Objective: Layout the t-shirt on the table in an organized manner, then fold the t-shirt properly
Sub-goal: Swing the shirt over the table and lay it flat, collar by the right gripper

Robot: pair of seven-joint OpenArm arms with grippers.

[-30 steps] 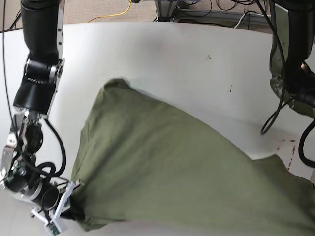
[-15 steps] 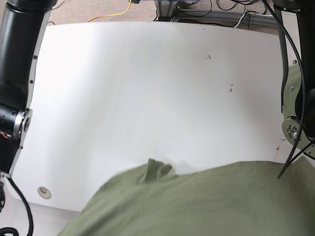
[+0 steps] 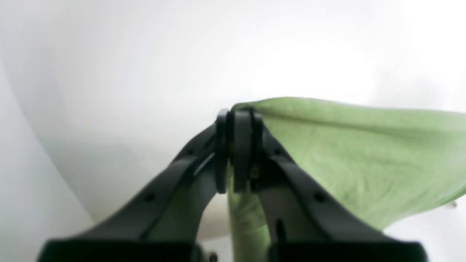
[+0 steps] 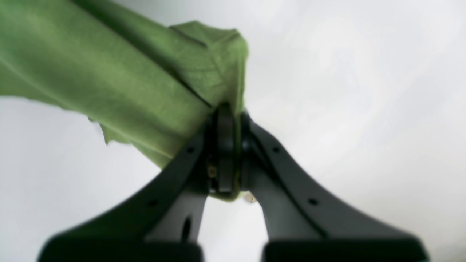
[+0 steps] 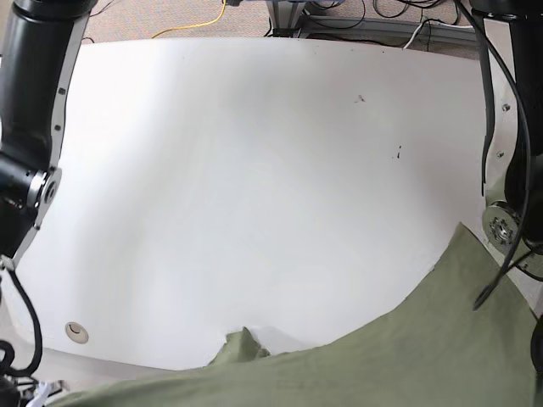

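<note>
- Left gripper (image 3: 236, 153): jaws fully closed, pinching an edge of the t-shirt (image 3: 346, 153); cloth stretches from the tips toward 3 o'clock in the left wrist view, a strip hangs down between the fingers.
- Right gripper (image 4: 225, 153): jaws fully closed on a bunched corner of the t-shirt (image 4: 120, 83); cloth runs off toward 10 o'clock in the right wrist view.
- Base view: t-shirt (image 5: 407, 356) fills the 5–6 o'clock corner of the frame, small fold poking up at 6 o'clock.
- Both grippers' jaws out of frame in the base view.
- Bench (image 5: 254, 170): white, one round grommet (image 5: 76, 331) at 8 o'clock.
</note>
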